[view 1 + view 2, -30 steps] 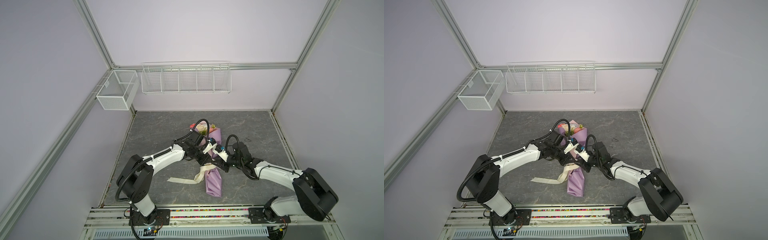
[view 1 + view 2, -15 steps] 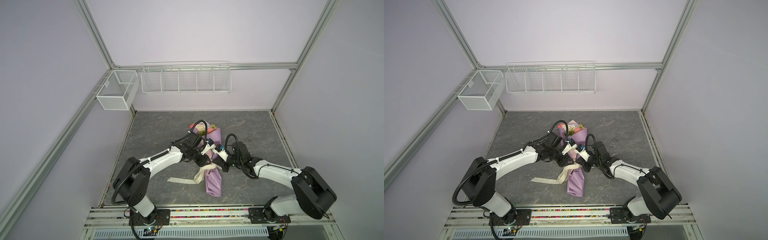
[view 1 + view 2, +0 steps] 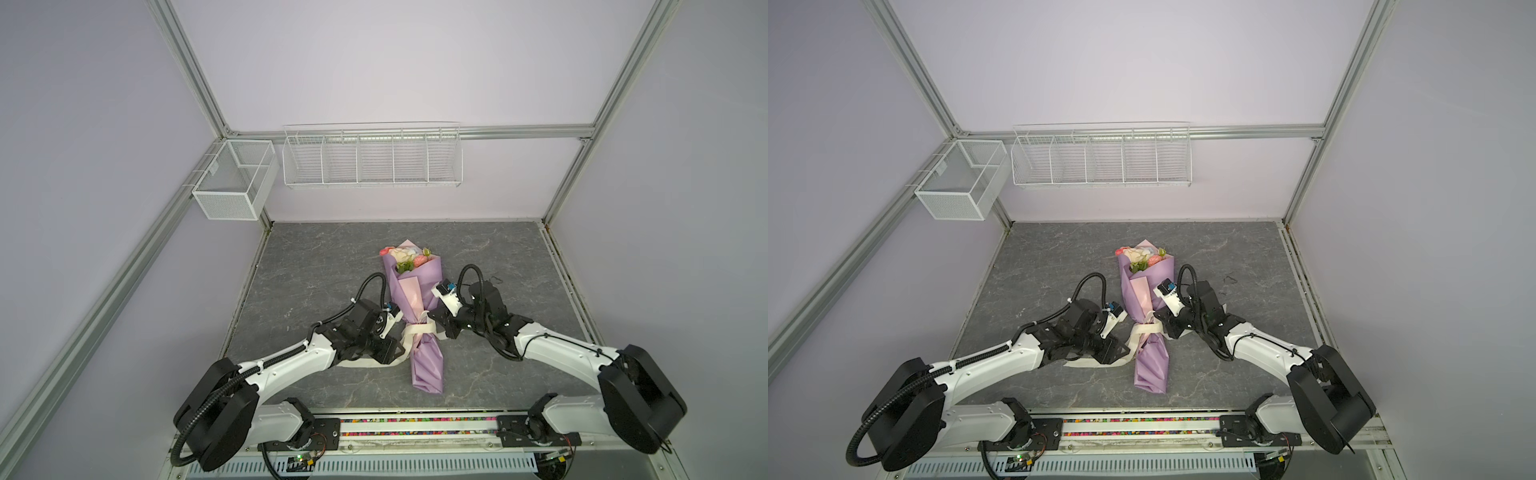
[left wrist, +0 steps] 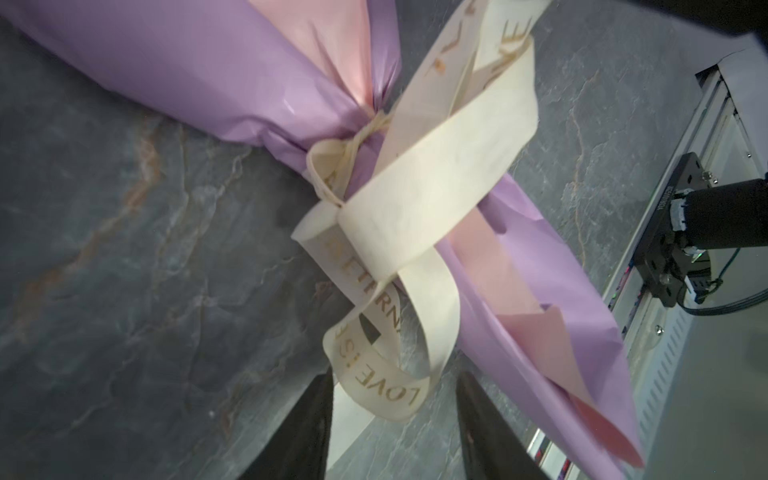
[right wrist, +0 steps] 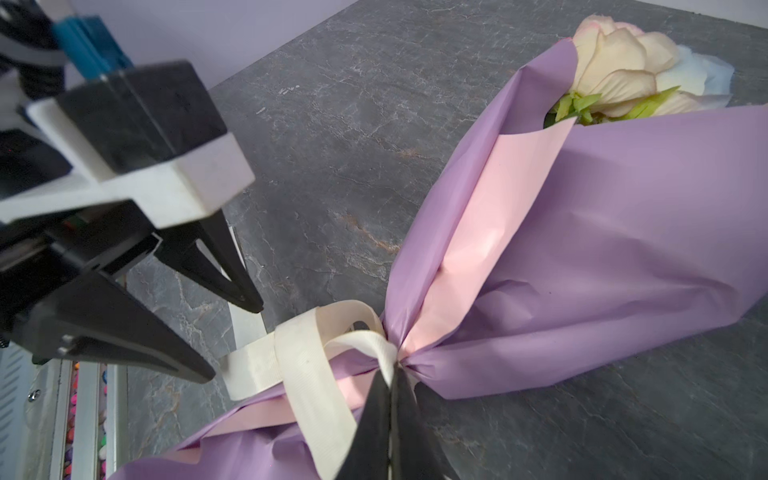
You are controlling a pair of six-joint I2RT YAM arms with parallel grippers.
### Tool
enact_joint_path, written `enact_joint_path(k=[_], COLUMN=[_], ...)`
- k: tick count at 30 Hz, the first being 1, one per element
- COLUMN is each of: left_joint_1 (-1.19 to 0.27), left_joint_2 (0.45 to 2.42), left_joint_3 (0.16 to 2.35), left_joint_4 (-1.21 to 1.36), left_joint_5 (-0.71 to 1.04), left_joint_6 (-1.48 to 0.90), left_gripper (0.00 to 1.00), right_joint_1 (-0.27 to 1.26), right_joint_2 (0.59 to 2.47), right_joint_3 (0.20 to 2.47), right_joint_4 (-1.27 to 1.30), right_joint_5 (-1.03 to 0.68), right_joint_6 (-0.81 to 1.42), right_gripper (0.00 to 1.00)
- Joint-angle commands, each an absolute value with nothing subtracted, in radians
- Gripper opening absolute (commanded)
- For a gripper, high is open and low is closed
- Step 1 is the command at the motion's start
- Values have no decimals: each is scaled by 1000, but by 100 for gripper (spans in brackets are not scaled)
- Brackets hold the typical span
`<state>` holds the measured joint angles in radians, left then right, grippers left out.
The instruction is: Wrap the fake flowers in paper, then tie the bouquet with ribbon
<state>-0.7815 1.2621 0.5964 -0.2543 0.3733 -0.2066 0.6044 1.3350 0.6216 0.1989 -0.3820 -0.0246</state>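
Note:
The bouquet of fake flowers (image 3: pixel 405 257) (image 3: pixel 1142 257) lies on the dark table in lilac and pink wrapping paper (image 3: pixel 411 291), heads toward the back; a cream rose (image 5: pixel 615 62) shows in the right wrist view. A cream lettered ribbon (image 3: pixel 417 332) (image 3: pixel 1144 330) (image 4: pixel 415 199) (image 5: pixel 307 361) is looped round its pinched waist. My left gripper (image 3: pixel 397 347) (image 3: pixel 1119 351) (image 4: pixel 395 378) (image 5: pixel 228 340) is open just left of the waist, with a loose ribbon loop near its fingertips and untouched. My right gripper (image 3: pixel 433 323) (image 3: pixel 1158 326) (image 5: pixel 392 374) is shut on the ribbon at the waist.
A long wire basket (image 3: pixel 372 156) and a white mesh box (image 3: pixel 232 183) hang on the back and left walls. The front rail (image 3: pixel 415 428) runs along the table's near edge. A small dark scrap (image 3: pixel 494 278) lies behind the right arm.
My left gripper has opened, let go of the ribbon and drawn back to the left off the bouquet. My right gripper has shut on the ribbon at the waist.

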Motion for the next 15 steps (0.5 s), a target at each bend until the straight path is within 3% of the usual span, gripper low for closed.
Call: enact_joint_path(k=[1,6,9,15], left_joint_1=[-799,-801,-808,-810], left_joint_2=[1242,1324,1375,1387], left_joint_3=[599,641,677,669], left_joint_4=[-151,-186,-200,-194], left_joint_5=[356,375,403,423], left_joint_6=[-273,-234,-213,-217], left_gripper=[51,51,45,19], right_joint_1=[605,606,606,606], right_joint_2=[1313,1309,1311,1313], right_joint_3=[604,603,605,615], right_joint_4=[194,198,193,158], right_joint_5=[-377,-374,-365,-306], right_joint_6=[-11,0,5,38], right_gripper=[6,6,6,6])
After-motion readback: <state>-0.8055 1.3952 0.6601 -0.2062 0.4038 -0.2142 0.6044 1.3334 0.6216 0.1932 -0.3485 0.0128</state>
